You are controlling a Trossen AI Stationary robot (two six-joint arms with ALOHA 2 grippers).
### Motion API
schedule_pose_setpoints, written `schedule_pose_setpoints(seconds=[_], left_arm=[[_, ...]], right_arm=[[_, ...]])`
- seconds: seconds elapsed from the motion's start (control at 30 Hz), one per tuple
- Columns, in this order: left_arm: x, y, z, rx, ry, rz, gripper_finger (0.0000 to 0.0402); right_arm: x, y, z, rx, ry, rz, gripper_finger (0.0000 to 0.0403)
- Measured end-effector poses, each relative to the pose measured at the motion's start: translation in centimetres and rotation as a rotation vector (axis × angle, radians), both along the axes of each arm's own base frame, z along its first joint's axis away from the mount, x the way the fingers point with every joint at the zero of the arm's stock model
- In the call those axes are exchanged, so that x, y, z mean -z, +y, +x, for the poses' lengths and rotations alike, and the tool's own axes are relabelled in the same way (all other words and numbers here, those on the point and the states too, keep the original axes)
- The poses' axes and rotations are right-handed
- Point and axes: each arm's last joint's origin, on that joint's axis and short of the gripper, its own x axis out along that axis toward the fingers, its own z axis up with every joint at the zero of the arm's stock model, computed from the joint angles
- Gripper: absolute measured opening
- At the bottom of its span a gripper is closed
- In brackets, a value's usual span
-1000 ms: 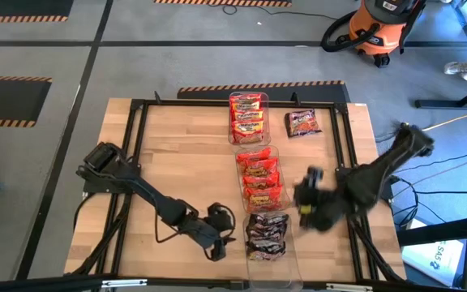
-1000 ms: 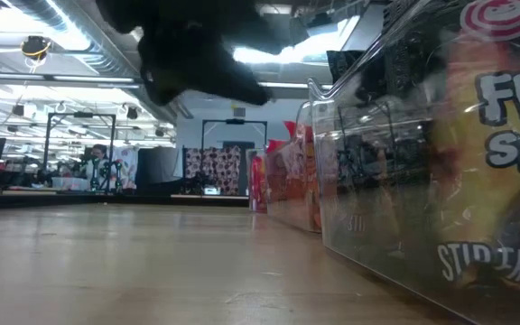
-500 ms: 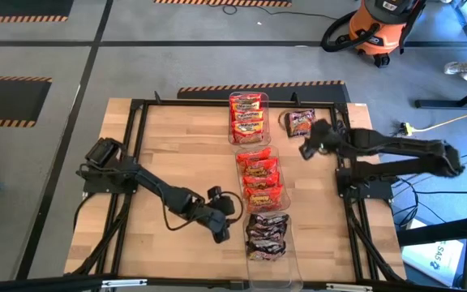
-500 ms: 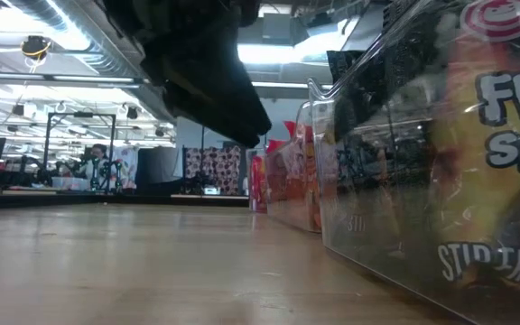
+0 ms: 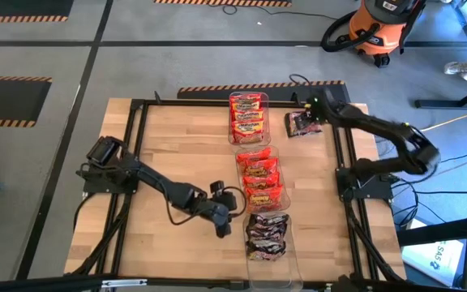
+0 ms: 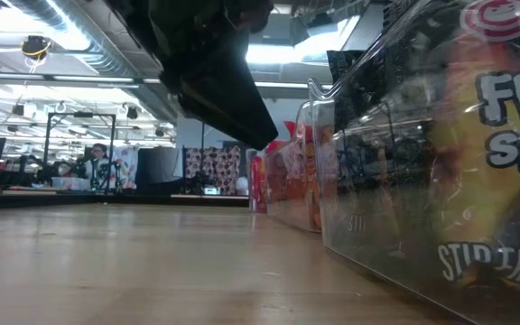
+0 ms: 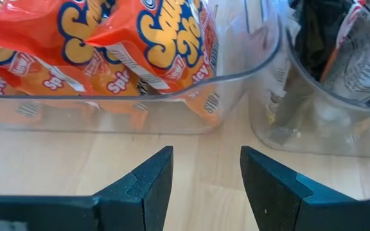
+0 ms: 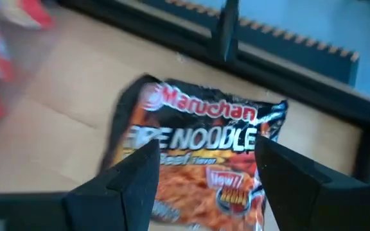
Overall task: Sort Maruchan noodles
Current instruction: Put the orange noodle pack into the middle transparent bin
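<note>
A loose dark Maruchan noodles packet point(image 5: 302, 123) lies flat on the table at the far right. My right gripper point(image 5: 313, 112) hovers over it, open, a finger on either side of the packet point(image 8: 198, 138) in the right wrist view, touching nothing. Down the table's middle stand three clear bins: red-yellow packets point(image 5: 248, 118) farthest, orange-red packets point(image 5: 259, 174) in the middle, dark packets point(image 5: 266, 235) nearest. My left gripper point(image 5: 235, 209) is open and empty above the wood, level with the gap between the orange-red bin point(image 7: 108, 58) and the dark-packet bin point(image 7: 339, 70).
A black metal frame point(image 5: 343, 154) runs along the table's edges, close behind the loose packet point(image 8: 288, 83). Bare wood lies left of the bins point(image 5: 177, 146). In the low view my left arm point(image 6: 210, 81) hangs overhead, and the bin walls point(image 6: 377, 181) fill the right.
My right gripper has swung from beside the near bins toward the table's far edge, rolling and sinking, and now hangs over the loose dark packet. My left gripper has slid toward the table's far edge and turned a little. Neither has opened or shut.
</note>
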Motion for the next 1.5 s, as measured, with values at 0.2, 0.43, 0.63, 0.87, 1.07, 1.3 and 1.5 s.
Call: schedule_pose_setpoints(seconds=[0.2,0.43,0.63,0.87,1.07,1.3,1.5], left_arm=[[0.0,0.6,0.2,-0.015,0.001,0.001,0.0175],[0.0,0.8,0.3,-0.025,-0.005,-0.003,0.0175],[0.0,0.5,0.2,-0.032,-0.010,-0.024,0.0175],[0.0,-0.7,-0.2,-0.015,-0.010,-0.053,0.0175],[0.0,-2.0,-0.8,0.007,-0.011,-0.069,0.0175],[0.0,-2.8,-1.1,0.030,-0.010,-0.068,0.0175],[0.0,-2.7,-1.1,0.031,-0.008,-0.072,0.0175]], right_arm=[[3.6,-2.8,0.2,-0.052,-0.037,0.138,0.0231],[3.8,-1.6,0.7,-0.053,0.064,0.233,0.0220],[4.3,1.2,0.5,-0.070,0.223,0.434,0.0198],[4.1,5.7,1.9,-0.165,0.322,0.602,0.0192],[1.1,8.3,2.9,-0.274,0.316,0.573,0.0200],[-1.2,8.4,2.8,-0.391,0.380,0.482,0.0257],[0.1,5.8,2.2,-0.410,0.498,0.462,0.0337]])
